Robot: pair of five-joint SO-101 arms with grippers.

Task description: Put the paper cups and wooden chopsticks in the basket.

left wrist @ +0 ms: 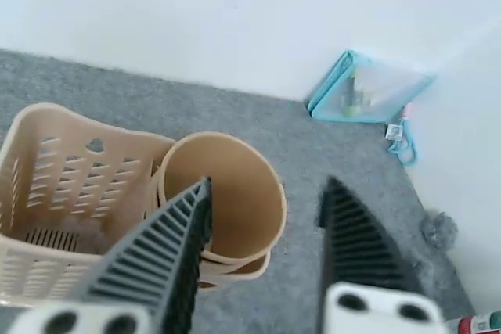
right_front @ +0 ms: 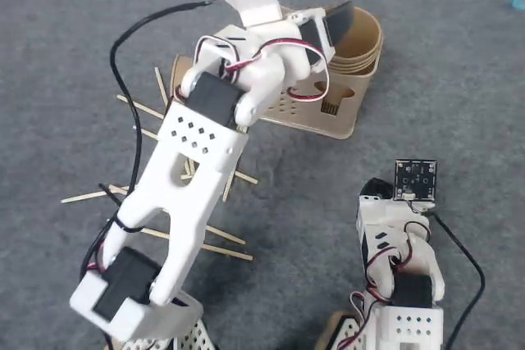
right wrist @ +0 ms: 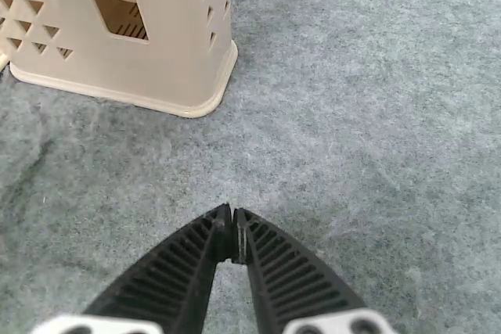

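Paper cups (right_front: pixel 358 38), nested in one tan stack, sit at the far right corner of the basket (right_front: pixel 340 125), with the open mouth tipped up and toward the left arm. It is unclear whether the stack is inside the basket or just against it. The left gripper (left wrist: pixel 268 185) hangs at the stack with its fingers spread wide. One finger is across the mouth of the top cup and the other is outside the cup wall on the right; it grips nothing. Chopsticks (right_front: pixel 221 250) lie scattered on the grey carpet (right_front: pixel 459 88), left of and nearer than the basket, several of them under the left arm. The right gripper (right wrist: pixel 233 232) is low over bare carpet, near and to the right of the basket, with its fingertips pressed together and nothing between them.
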